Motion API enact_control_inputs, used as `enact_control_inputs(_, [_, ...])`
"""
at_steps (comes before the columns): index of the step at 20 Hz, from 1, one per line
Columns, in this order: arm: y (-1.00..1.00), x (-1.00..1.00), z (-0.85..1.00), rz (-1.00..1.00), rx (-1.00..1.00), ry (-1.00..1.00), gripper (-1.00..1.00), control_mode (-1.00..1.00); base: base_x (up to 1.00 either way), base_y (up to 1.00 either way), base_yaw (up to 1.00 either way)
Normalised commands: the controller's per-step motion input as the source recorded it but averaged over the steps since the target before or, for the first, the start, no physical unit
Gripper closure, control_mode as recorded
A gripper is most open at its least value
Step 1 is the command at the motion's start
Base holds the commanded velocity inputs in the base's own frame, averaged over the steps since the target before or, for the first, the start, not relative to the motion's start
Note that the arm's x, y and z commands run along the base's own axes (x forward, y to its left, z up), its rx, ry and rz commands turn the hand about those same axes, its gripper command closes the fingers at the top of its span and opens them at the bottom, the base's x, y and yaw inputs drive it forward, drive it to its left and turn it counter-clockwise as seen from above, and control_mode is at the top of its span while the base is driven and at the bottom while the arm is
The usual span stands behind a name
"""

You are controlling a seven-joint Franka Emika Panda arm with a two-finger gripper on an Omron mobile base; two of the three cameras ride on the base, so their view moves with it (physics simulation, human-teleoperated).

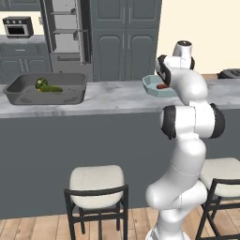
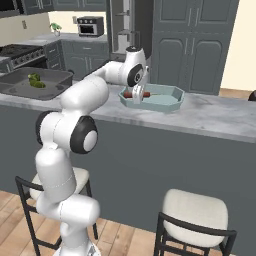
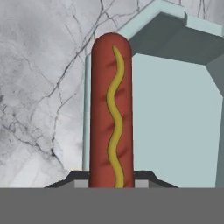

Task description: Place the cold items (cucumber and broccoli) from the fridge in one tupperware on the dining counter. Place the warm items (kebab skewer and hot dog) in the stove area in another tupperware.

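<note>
Table [image 1: 108, 96]: marble top, two stools at front edge. Dark tupperware [image 1: 18, 89] near table's left end, w/ broccoli [image 1: 41, 83] and cucumber [image 1: 50, 88] inside. Light teal tupperware [image 2: 172, 97] toward table's right part, nr back edge. Hand [image 2: 140, 95] over teal tupperware's left rim, jaws narrow, clamped on hot dog [image 3: 111, 113]. Hot dog w/ mustard line, sits above rim, partly over tupperware floor.

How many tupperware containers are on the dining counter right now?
2: a dark grey rectangular tupperware at the counter's left end holding green vegetables, and a light teal octagonal tupperware beneath the pincer.
</note>
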Motion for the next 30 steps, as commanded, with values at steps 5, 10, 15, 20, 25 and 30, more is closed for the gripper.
enact_control_inputs(5, [0.00,0.05,-0.17,0.01,0.00,0.00,1.00,-1.00,0.00,0.00,0.00])
enact_control_inputs(10, [-0.01,0.07,-0.07,0.02,0.00,0.00,1.00,-1.00,0.00,0.00,0.00])
enact_control_inputs(15, [-0.07,0.16,-0.03,0.03,0.04,0.00,1.00,-1.00,0.00,0.00,0.00])
enact_control_inputs(20, [-0.10,0.17,-0.08,0.06,0.09,0.00,1.00,-1.00,0.00,0.00,0.00])
enact_control_inputs(25, [-0.08,0.17,-0.14,0.05,0.08,0.00,1.00,-1.00,0.00,0.00,0.00])
enact_control_inputs(30, [-0.01,0.14,-0.23,0.01,0.00,0.01,-1.00,-1.00,0.00,0.00,0.00])
